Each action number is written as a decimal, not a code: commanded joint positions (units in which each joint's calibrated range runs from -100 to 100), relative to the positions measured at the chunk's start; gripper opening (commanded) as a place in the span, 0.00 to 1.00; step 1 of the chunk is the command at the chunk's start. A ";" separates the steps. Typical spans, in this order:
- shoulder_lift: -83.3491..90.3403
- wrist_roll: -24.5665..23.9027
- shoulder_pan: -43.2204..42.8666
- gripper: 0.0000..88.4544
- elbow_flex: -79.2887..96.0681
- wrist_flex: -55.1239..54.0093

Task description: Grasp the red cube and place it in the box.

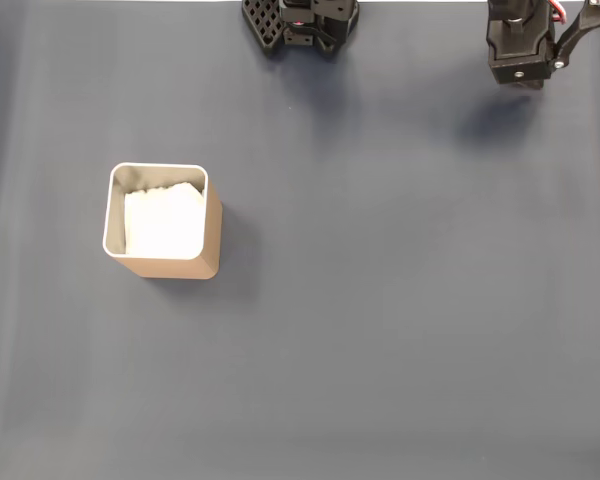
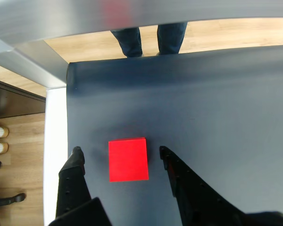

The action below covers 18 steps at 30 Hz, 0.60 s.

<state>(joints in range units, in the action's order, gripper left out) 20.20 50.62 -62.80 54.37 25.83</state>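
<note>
In the wrist view the red cube (image 2: 128, 159) lies flat on the dark blue mat, between the two black fingers of my gripper (image 2: 120, 153). The gripper is open, one finger on each side of the cube with a gap to both. In the fixed view the tan box (image 1: 161, 221) with white padding stands at the left of the mat. My arm (image 1: 521, 45) reaches in at the top right edge there, far from the box; the cube is hidden under it.
A second black gripper (image 1: 300, 24) sits at the top centre of the fixed view. The mat's edge (image 2: 68, 108) and a wooden floor lie to the left in the wrist view. A person's legs (image 2: 148, 40) stand beyond the mat's far end.
</note>
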 commanded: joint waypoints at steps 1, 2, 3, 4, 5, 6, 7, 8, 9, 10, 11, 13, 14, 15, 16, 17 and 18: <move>0.10 -0.73 -0.50 0.45 -0.32 -1.01; 0.10 -0.88 -0.64 0.45 -0.13 -1.09; 0.18 -0.98 -0.71 0.45 0.14 -1.17; 0.27 -1.07 -0.85 0.45 0.32 -1.25; 0.36 -1.17 -0.92 0.45 0.60 -1.34; 0.44 -1.27 -1.07 0.45 0.78 -1.42; 0.44 -1.32 -1.14 0.45 0.96 -1.50; 0.53 -1.42 -1.28 0.45 1.05 -1.50; 0.53 -1.51 -1.42 0.45 1.05 -1.50; 0.53 -1.66 -1.63 0.45 1.14 -1.50; 0.53 -1.81 -1.85 0.45 1.14 -1.50; 0.62 -2.05 -2.27 0.45 1.33 -1.50; 0.70 -2.25 -2.49 0.45 1.33 -1.50; 0.88 -2.34 -2.63 0.45 1.51 -1.50; 0.96 -2.44 -2.77 0.45 1.69 -1.50; 1.14 -2.54 -2.91 0.45 1.87 -1.50; 1.31 -2.54 -2.91 0.45 2.06 -1.50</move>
<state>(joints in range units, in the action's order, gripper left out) 20.20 48.33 -65.20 56.56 25.18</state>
